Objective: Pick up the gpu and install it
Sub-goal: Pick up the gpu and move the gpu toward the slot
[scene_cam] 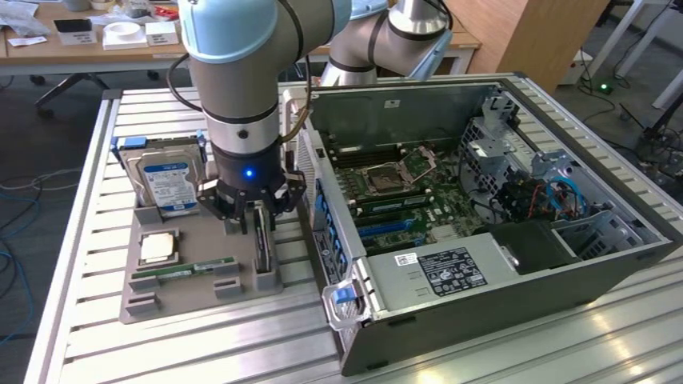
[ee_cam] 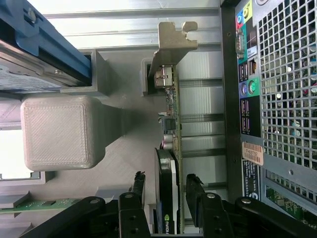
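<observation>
The gpu stands on edge in a slot of the grey holder, beside the open computer case. My gripper hangs straight down over it. In the wrist view the gpu shows edge-on, with its green board, black fan shroud and silver end bracket. The gripper is open and straddles the card's fan end. One black finger sits on each side of the card, and a small gap shows between each finger and the card.
On the same holder are a hard drive with a blue-white label, a CPU and a RAM stick. The case's rear panel is close beside the card. The motherboard lies exposed inside the case.
</observation>
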Motion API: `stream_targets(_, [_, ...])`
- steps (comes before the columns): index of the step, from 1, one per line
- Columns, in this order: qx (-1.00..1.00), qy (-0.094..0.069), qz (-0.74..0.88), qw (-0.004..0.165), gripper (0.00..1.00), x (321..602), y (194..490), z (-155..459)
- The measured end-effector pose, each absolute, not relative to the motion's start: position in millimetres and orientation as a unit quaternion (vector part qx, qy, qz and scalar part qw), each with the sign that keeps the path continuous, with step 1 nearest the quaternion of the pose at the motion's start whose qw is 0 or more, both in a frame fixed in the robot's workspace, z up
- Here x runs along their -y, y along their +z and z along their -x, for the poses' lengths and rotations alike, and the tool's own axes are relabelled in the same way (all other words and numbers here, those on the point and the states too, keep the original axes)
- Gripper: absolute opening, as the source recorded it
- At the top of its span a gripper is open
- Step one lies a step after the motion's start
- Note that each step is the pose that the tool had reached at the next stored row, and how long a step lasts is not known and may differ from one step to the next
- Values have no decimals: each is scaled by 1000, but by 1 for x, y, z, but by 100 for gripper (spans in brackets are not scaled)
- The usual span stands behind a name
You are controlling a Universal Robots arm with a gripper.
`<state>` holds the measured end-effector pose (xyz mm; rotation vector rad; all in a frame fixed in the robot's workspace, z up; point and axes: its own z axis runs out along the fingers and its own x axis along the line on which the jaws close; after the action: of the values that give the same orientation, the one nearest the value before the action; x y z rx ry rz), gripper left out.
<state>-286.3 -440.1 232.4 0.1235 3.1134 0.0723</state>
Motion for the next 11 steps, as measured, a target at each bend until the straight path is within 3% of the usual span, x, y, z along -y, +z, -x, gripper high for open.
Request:
stream_targets(4, [-999, 23, -40, 12, 39, 440, 232, 286])
stream_targets(6, [-999, 23, -40, 12, 27, 440, 232, 286])
stream_targets(11, [-999, 23, -40, 12, 27, 440, 232, 286])
